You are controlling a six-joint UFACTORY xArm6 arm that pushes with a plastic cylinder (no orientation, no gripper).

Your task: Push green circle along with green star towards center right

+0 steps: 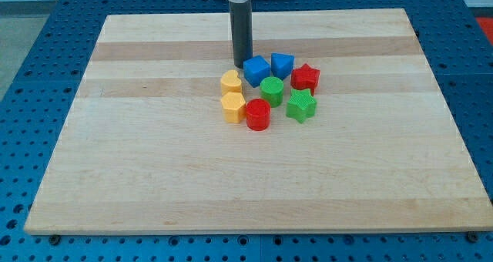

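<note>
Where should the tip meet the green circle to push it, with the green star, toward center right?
Contact the green circle on its left face and push rightward. The green star sits to its lower right, so aim slightly upper-left. My tip is now at the blue cube's upper left, and must go around it.

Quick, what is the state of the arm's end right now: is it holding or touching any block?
My tip: no gripper, holds nothing; it stands just left of the blue cube, close to it or touching, I cannot tell, and up-left of the green circle.
</note>
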